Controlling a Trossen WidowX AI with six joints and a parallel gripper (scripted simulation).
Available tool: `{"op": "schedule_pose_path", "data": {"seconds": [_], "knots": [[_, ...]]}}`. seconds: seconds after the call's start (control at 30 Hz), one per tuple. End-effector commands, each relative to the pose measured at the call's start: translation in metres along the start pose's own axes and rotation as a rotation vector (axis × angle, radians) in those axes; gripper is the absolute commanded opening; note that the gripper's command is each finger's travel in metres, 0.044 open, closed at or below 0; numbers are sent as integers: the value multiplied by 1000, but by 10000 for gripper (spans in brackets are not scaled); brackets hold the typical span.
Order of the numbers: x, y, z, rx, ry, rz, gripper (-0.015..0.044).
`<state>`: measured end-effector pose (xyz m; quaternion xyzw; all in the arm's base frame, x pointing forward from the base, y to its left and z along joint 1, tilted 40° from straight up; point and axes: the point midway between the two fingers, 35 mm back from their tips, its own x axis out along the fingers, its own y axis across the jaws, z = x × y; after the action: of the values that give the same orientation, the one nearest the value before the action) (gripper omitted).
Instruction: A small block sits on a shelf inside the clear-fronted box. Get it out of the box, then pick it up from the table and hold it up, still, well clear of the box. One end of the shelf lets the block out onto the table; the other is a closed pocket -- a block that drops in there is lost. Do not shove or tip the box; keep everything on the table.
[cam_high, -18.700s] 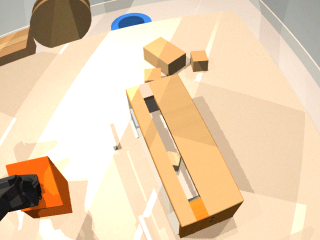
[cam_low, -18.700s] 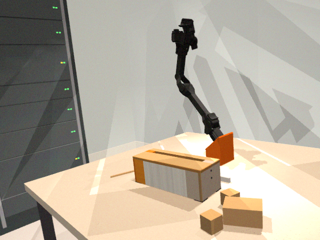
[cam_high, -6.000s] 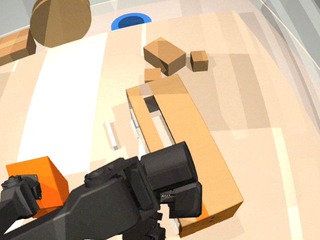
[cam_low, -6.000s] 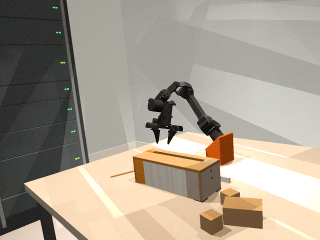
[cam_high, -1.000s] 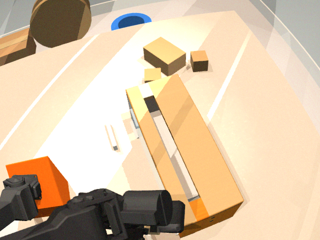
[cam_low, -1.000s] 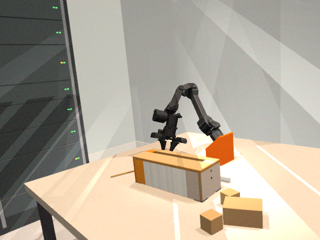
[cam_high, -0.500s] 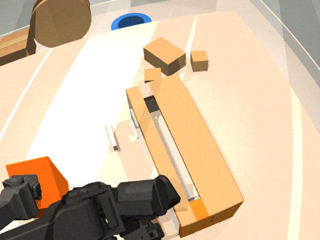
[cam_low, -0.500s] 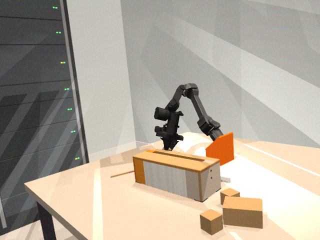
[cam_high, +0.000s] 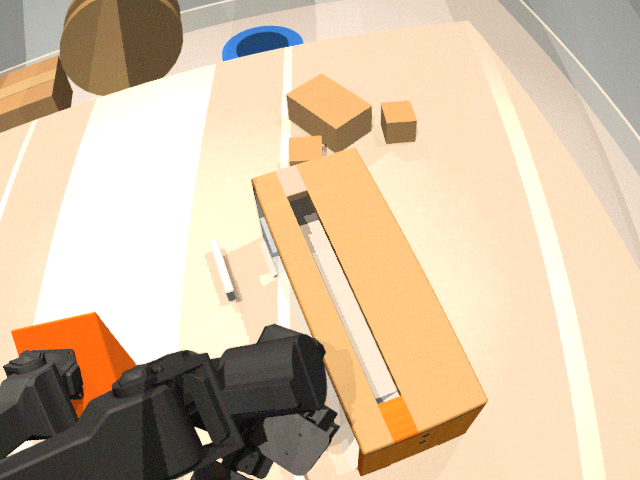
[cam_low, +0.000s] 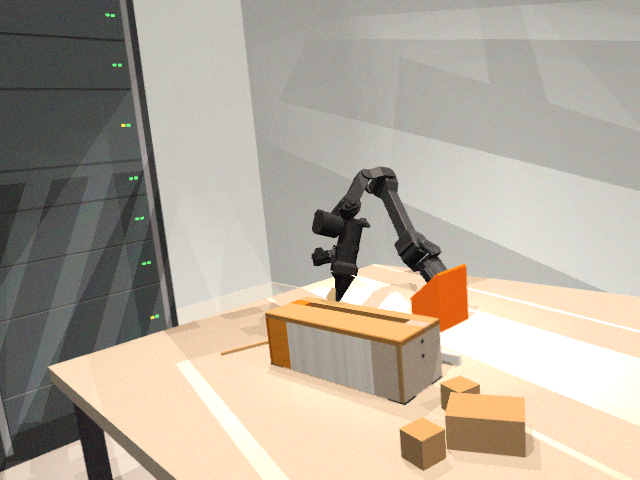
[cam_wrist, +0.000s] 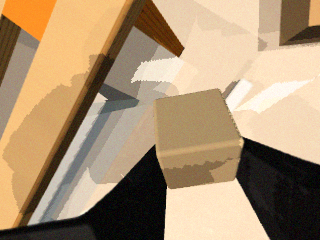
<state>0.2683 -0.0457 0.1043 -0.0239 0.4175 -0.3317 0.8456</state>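
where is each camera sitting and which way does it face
Top: above the table, looking steeply down at the long box; the black arm enters lower left.
Exterior: off the table's far side, facing the arm across the box; nearly the whole arm shows.
Wrist: on the arm, looking along the tool at the gripped block.
Top and exterior share the orange panel.
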Motion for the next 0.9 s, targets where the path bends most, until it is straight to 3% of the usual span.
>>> {"op": "schedule_pose_path", "data": {"seconds": [0.0,0.87], "knots": [[-6,-1,1,-187,-13,-7,0],[-27,-2,-5,-1222,-20,-72,0]]}}
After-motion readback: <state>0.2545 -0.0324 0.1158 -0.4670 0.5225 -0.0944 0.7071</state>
